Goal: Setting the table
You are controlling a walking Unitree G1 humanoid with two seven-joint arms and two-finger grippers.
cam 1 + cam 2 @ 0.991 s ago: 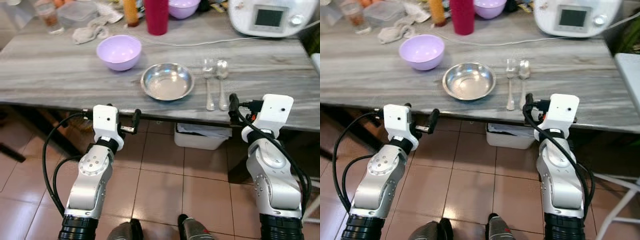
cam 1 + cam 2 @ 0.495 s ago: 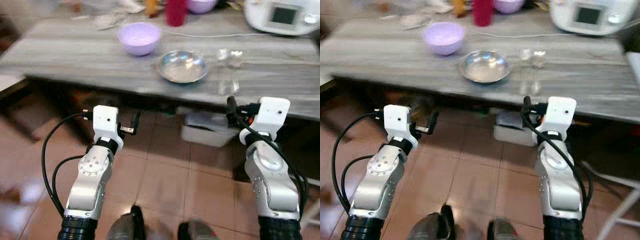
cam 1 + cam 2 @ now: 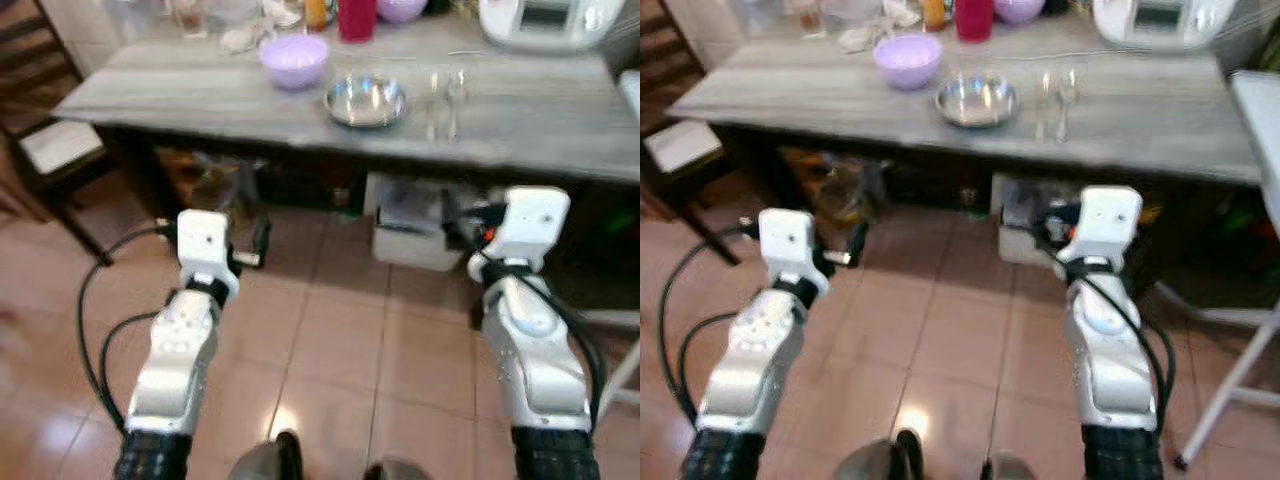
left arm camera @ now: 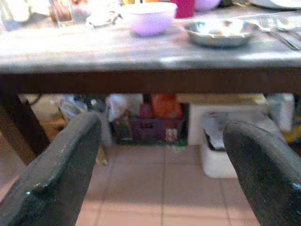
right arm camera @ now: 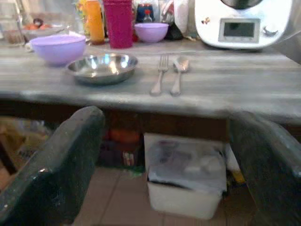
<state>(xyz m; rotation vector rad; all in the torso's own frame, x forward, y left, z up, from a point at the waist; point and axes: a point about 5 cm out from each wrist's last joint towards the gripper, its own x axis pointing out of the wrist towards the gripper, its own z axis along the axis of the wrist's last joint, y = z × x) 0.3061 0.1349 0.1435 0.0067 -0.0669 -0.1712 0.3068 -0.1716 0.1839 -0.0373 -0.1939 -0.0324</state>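
Table (image 3: 200,95), grey wood-grain top, well ahead of the robot. On it: one steel bowl (image 5: 101,67), shallow, near the front edge; likely light, rigid and slippery on its polished wall, so best taken by the rim with one finger inside and one outside. One lilac bowl (image 5: 57,48), just beside and behind the steel one; probably plastic, light, not fragile, also a rim hold. One fork (image 5: 160,77) and one spoon (image 5: 178,75), side by side to the right of the steel bowl, lying flat; thin, stiff, hard to get under, best pinched across the handle's middle. Left gripper (image 4: 160,174) and right gripper (image 5: 164,165): both held just above table height over the tiled floor (image 3: 330,340), short of the table, fingers spread wide, holding nothing.
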